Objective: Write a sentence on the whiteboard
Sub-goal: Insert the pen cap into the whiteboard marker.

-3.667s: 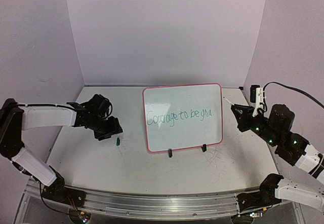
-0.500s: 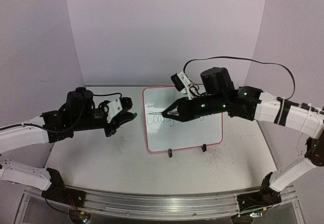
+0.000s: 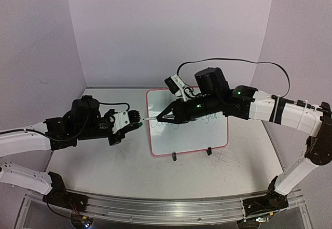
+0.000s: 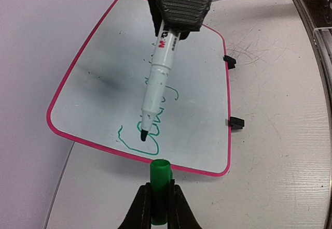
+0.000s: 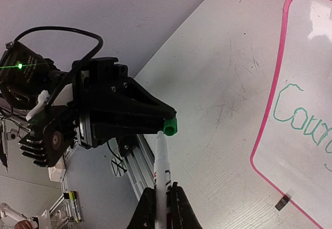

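Note:
The whiteboard [image 3: 192, 136], pink-framed, stands at the middle of the table. The green sentence [image 3: 165, 126] is mostly hidden behind my right arm; its first letters show in the wrist views [image 4: 147, 142] [image 5: 301, 116]. My right gripper [image 3: 162, 117] [image 5: 162, 190] is shut on a white marker [image 5: 162, 161] [image 4: 158, 79], held in the air over the left edge of the board. My left gripper [image 3: 136, 123] [image 4: 160, 188] is shut on the green cap [image 4: 160, 180] [image 5: 170, 126]. The cap's open end faces the marker's tip. Tip and cap are close together, with the tip outside the cap.
Two black clips [image 3: 175, 156] [image 3: 209, 151] hold the board's lower edge. Lilac walls close the table in at the back and both sides. An aluminium rail [image 3: 166, 208] runs along the near edge. A black cable [image 3: 233, 60] loops above my right arm.
Both arms have come in from the table's sides, and the cap has left the tabletop. In the last half second my right gripper carried the marker left towards the cap.

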Robot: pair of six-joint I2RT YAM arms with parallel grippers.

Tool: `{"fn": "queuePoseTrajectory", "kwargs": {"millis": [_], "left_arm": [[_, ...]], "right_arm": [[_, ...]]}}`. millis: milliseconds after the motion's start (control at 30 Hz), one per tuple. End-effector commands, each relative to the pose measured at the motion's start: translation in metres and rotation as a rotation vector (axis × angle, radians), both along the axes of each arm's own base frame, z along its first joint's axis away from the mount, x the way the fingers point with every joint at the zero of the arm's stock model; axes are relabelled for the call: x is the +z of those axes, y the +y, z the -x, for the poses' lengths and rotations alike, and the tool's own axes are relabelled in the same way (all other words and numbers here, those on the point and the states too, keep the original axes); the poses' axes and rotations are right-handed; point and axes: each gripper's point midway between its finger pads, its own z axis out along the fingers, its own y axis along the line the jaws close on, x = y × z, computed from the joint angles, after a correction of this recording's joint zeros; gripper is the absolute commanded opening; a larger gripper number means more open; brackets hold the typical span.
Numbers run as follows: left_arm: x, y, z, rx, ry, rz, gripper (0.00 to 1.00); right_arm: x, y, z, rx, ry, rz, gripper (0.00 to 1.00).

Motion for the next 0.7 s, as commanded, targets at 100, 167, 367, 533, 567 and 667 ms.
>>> {"fn": "queuePoseTrajectory", "kwargs": {"millis": [100,167,367,533,567,667], "left_arm": [[0.008,-0.002,-0.004,0.012,-0.037,0.023,0.00],[0.009,-0.002,-0.004,0.014,-0.039,0.024,0.00],[0.010,-0.001,-0.004,0.014,-0.037,0.029,0.00],[0.012,-0.002,-0.004,0.012,-0.038,0.032,0.00],[0.011,-0.002,-0.004,0.011,-0.037,0.032,0.00],[0.010,-0.003,-0.003,0.008,-0.032,0.032,0.00]], "right_arm": [[0.012,0.008,0.001,0.029,-0.019,-0.017,0.00],[0.012,0.011,-0.001,0.026,-0.024,-0.016,0.00],[0.010,0.014,-0.005,0.010,-0.023,-0.005,0.00],[0.004,0.015,-0.005,0.008,-0.017,0.011,0.00],[0.003,0.015,-0.005,0.008,-0.018,0.013,0.00],[0.001,0.015,-0.005,0.004,-0.017,0.018,0.00]]}}
